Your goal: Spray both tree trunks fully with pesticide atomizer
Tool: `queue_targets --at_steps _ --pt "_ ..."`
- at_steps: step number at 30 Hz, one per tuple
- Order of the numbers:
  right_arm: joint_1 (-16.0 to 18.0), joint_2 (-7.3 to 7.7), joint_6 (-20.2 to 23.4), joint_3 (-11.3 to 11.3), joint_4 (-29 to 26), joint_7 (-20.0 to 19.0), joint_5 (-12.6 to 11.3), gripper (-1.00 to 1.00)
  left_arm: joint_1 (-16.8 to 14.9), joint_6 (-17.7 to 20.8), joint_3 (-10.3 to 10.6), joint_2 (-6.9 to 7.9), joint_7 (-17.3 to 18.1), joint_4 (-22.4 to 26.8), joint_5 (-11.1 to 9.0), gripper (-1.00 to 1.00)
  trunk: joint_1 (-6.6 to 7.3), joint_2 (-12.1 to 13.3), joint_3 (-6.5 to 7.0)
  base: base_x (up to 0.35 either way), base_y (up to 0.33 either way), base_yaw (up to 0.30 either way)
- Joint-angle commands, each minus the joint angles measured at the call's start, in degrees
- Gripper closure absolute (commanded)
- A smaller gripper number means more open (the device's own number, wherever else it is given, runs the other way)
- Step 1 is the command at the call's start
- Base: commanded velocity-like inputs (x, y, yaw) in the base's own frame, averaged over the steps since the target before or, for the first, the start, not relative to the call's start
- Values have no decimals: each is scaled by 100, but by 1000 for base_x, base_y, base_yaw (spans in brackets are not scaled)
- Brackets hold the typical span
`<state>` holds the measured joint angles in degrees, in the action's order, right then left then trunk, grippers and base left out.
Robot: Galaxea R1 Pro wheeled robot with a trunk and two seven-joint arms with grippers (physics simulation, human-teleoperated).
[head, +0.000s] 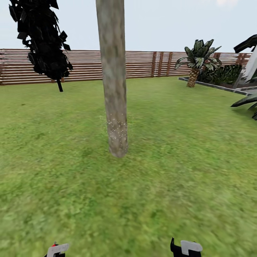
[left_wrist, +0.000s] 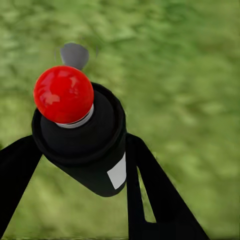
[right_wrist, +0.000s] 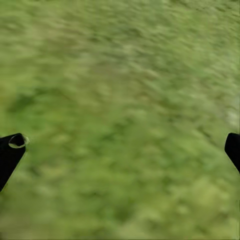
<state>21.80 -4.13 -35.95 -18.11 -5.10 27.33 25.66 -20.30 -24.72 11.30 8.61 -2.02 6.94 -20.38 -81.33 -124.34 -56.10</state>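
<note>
The relation that matters is between the pesticide atomizer (left_wrist: 80, 135) and the tree trunk (head: 113, 78). The left gripper (left_wrist: 75, 150) is clamped on the sprayer's black body, with one dark finger (left_wrist: 15, 175) pressed against each side and the bright red tip standing clear above them. In the head view that gripper sits at about 7 o'clock at the picture's lower edge, a sliver of red showing beside its light-grey finger. The trunk rises at 12 o'clock, well apart across the lawn (head: 178, 171).

The trunk's long axis runs nearly upright with a slight lean — a thick pale mottled column. A patch of whitish specks, the pesticide (head: 117, 130), clings only to its lowest stretch just above the grass; the rest looks bare. My judgement: coverage of this trunk is barely begun, and the nozzle must be raised and aimed toward 12 o'clock, from nearer in.

The right gripper (head: 186, 248) hangs at 5 o'clock, its jaws spread wide over bare grass and holding nothing, so the left arm does the work.

The ground is flat green lawn. A slatted wooden fence (head: 142, 64) closes the far side, a dark tree (head: 43, 43) stands at 10 o'clock and a small palm (head: 196, 60) at 2 o'clock — both well clear.
</note>
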Motion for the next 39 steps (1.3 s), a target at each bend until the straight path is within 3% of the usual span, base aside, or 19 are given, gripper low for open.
queue_targets --at_steps 1,39 --pt "0 0 0 1 0 0 0 -100 0 -1 1 0 2 0 0 100 0 0 0 0 0 283" --pt "0 0 -9 1 0 0 0 -100 0 2 1 0 0 0 8 100 0 0 0 0 0 283"
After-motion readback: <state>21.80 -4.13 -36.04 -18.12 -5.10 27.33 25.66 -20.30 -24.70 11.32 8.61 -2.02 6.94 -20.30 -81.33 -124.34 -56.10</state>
